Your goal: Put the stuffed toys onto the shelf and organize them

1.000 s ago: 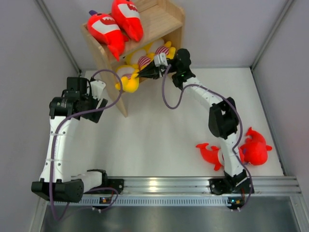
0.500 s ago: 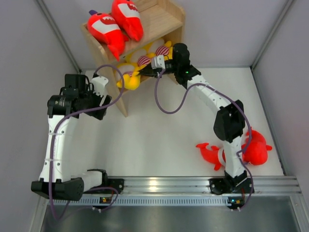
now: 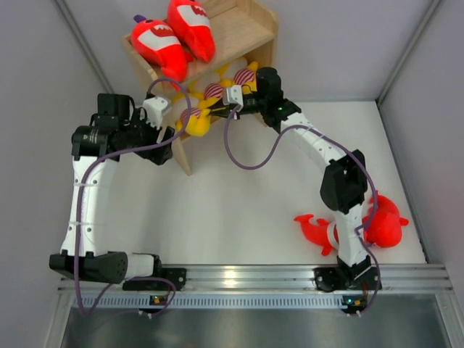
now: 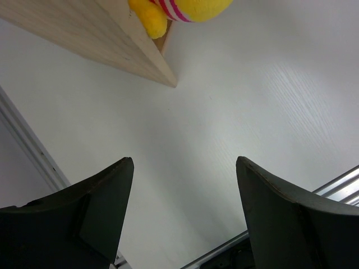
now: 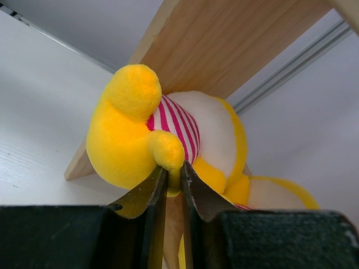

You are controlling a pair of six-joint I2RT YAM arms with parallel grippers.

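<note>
The wooden shelf (image 3: 243, 29) stands at the back left. Two red shark toys (image 3: 156, 45) lie on its top tier. Several yellow striped plushes (image 3: 217, 90) crowd the lower tier. My right gripper (image 3: 216, 109) reaches into that tier from the right. In the right wrist view its jaws (image 5: 174, 168) are nearly shut, pinching a small yellow limb of the front yellow plush (image 5: 126, 137) beside the shelf's panel (image 5: 224, 39). My left gripper (image 3: 163, 138) hovers open by the shelf's left side panel (image 4: 84, 33), nothing between its fingers (image 4: 106, 207); a yellow plush (image 4: 179, 8) shows above.
Two more red shark toys (image 3: 380, 221) lie on the white table at the right, beside the right arm's base; the smaller-looking one (image 3: 315, 232) is nearer the middle. Grey walls close in both sides. A metal rail (image 3: 246, 279) runs along the near edge.
The right gripper has hardly moved and is still at the lower tier. The left arm has risen and shifted right, closer to the shelf's side panel.
</note>
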